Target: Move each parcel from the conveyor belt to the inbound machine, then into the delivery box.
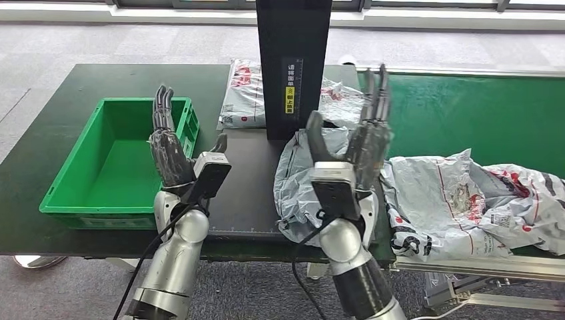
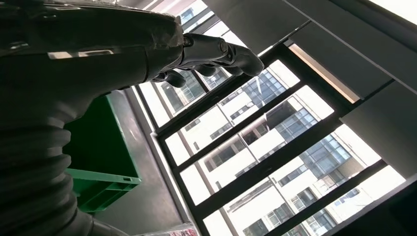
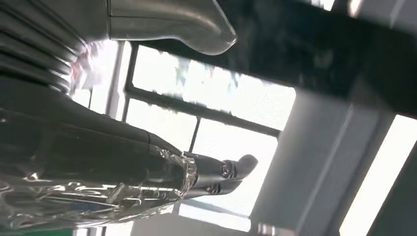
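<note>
Both hands raised, fingers extended and apart, holding nothing: left hand (image 1: 170, 150) beside the box (image 1: 80, 200); right hand (image 1: 360, 150) over a parcel (image 1: 293, 190).

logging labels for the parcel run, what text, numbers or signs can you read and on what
Black post: yellow label and white vertical characters, too small to read.
Parcel behind post: red print, blurred.
Parcel on belt: red and black print, crumpled, unreadable.
Green box: no text.

A dark table (image 1: 80, 87) stands on grey carpet (image 1: 40, 47) below windows (image 2: 275, 147).
</note>
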### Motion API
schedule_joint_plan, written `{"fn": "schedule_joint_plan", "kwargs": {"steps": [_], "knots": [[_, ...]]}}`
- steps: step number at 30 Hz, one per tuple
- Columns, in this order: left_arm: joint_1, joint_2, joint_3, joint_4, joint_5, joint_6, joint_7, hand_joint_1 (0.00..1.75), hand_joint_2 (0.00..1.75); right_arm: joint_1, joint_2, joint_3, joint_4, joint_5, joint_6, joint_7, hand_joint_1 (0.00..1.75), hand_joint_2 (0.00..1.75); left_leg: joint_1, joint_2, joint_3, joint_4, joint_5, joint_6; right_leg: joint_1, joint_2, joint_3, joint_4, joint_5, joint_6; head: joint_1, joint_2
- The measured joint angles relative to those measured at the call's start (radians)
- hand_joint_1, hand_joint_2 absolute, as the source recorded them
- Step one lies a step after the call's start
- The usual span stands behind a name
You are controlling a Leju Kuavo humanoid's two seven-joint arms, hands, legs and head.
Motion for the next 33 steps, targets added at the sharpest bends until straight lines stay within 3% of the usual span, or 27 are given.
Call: {"fn": "schedule_joint_plan", "kwargs": {"steps": [4, 10, 15, 20, 23, 28, 33], "knots": [[-0.006, -0.003, 0.032, 0.036, 0.004, 0.000, -0.012, 0.00, 1.75, 0.077, -0.012, -0.071, -0.217, -0.037, -0.001, -0.041, 0.00, 1.75, -0.001, 0.004, 0.000, 0.000, -0.001, 0.000, -0.001, 0.003, -0.001, 0.000, 0.000, 0.000, 0.000, 0.000], [-0.039, -0.011, 0.039, 0.086, -0.016, 0.000, 0.040, 0.00, 1.75, 0.138, -0.023, -0.132, -0.435, -0.040, 0.001, -0.045, 0.00, 1.75, -0.001, 0.005, 0.001, 0.000, -0.001, 0.000, -0.001, 0.003, 0.000, 0.000, 0.001, 0.000, 0.000, 0.000], [-0.047, -0.018, 0.038, 0.143, -0.069, 0.000, 0.069, 0.00, 1.75, 0.176, -0.029, -0.140, -0.550, -0.044, 0.001, -0.045, 0.00, 1.75, -0.001, 0.006, 0.002, 0.000, -0.001, 0.000, -0.001, 0.004, -0.001, 0.000, 0.001, 0.000, 0.000, 0.000], [-0.074, -0.024, 0.014, 0.270, -0.002, 0.000, 0.024, 0.00, 1.75, 0.191, -0.034, -0.143, -0.607, -0.050, 0.001, -0.045, 0.00, 1.75, -0.001, 0.005, 0.002, 0.000, -0.001, 0.000, -0.001, 0.004, 0.000, 0.000, 0.000, 0.000, 0.000, 0.000], [-0.093, -0.026, -0.083, 0.367, 0.102, -0.002, 0.032, 0.00, 1.75, 0.195, -0.034, -0.150, -0.632, -0.044, 0.001, -0.045, 0.00, 1.75, -0.001, 0.006, 0.002, 0.000, -0.001, 0.000, -0.001, 0.004, 0.000, 0.000, 0.001, 0.001, 0.000, 0.000], [-0.129, -0.027, -0.379, 0.438, 0.298, -0.082, 0.136, 0.00, 1.75, 0.200, -0.034, -0.177, -0.646, -0.040, 0.001, -0.045, 0.00, 1.75, -0.002, 0.006, 0.002, 0.001, -0.001, 0.001, -0.002, 0.004, 0.000, -0.001, 0.001, 0.001, 0.000, 0.000], [-0.172, -0.027, -0.635, 0.452, 0.364, -0.181, 0.228, 0.00, 1.75, 0.202, -0.034, -0.194, -0.646, -0.036, 0.002, -0.045, 0.00, 1.75, -0.003, 0.006, 0.002, 0.000, -0.002, 0.002, -0.003, 0.004, 0.000, -0.001, 0.001, 0.001, 0.000, 0.000]]}}
